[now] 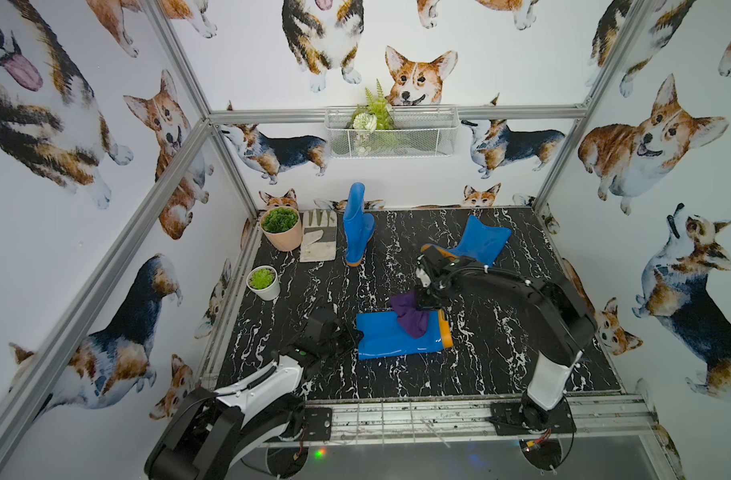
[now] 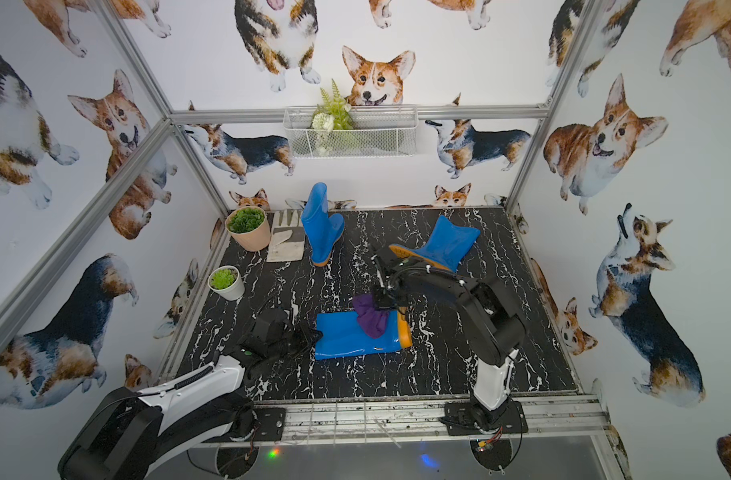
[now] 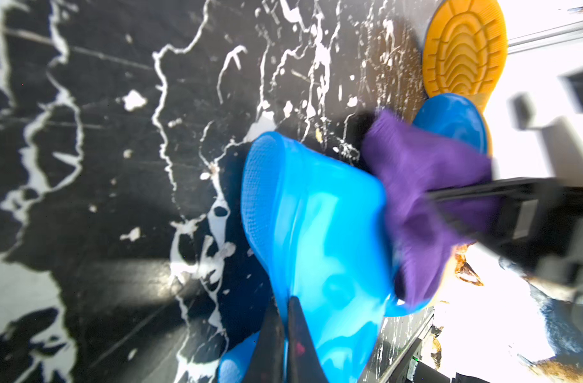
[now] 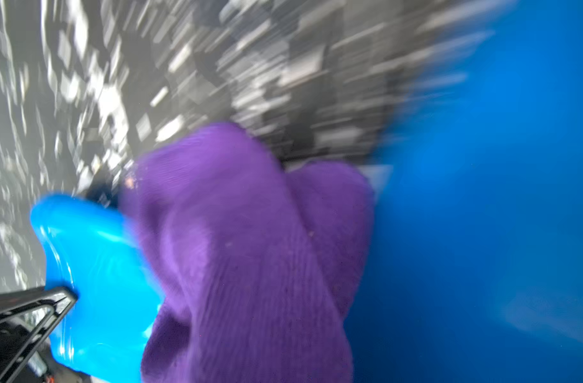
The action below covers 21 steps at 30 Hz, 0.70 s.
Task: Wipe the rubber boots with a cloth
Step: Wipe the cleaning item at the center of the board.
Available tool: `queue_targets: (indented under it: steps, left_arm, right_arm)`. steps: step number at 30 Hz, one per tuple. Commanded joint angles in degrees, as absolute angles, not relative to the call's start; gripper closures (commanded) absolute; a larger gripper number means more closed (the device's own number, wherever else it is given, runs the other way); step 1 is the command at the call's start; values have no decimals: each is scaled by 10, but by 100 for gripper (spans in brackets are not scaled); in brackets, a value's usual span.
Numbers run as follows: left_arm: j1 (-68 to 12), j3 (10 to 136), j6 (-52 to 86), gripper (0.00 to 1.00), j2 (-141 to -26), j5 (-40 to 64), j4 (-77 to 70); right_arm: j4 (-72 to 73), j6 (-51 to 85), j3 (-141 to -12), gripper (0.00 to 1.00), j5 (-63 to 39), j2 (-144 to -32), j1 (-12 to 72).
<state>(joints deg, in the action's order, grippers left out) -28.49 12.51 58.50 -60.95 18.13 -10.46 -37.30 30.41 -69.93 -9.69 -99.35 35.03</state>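
Three blue boots on the black marble table [image 1: 501, 353]. Flat boot [image 1: 390, 338] lies on its side front centre, orange sole toward the right arm, shaft mouth toward the left arm. Left fingers [image 3: 298, 345] are closed tight, pinching the rim of that shaft mouth; the left wrist view shows blue rubber right at the tips. Right fingers [image 1: 426, 301] are closed on the purple cloth [image 1: 411, 318], gripping its bunched top from above. The cloth hangs down over the flat boot's ankle end, just beside the sole, touching the rubber, with one fold spilling toward the table on the far side. Right wrist view is heavily smeared: purple fabric, blue boot, a black gripper finger and the streaked table can be made out.

Upright boot [image 1: 357, 224] stands at the back, well apart from both arms. Third boot [image 1: 482, 241] lies tipped over at back right, sole facing front, behind the right arm's wrist. A beige glove [image 1: 318, 241] lies flat between the upright boot and a peach plant pot [image 1: 284, 241]. A small white plant pot [image 1: 266, 286] stands near the left edge. A wire basket [image 1: 397, 143] with greenery hangs on the back wall.
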Motion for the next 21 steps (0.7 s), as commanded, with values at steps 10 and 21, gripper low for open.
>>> queue_targets:
  steps: [10,21]
  left_arm:
    - [-299,158,599,100,-663,189,-136]
    - [-330,165,616,100,-669,170,-141]
  right_arm:
    - [-372,323,-778,100,-44,-979,498]
    - [-389,323,-805,100,-41,-1127,532]
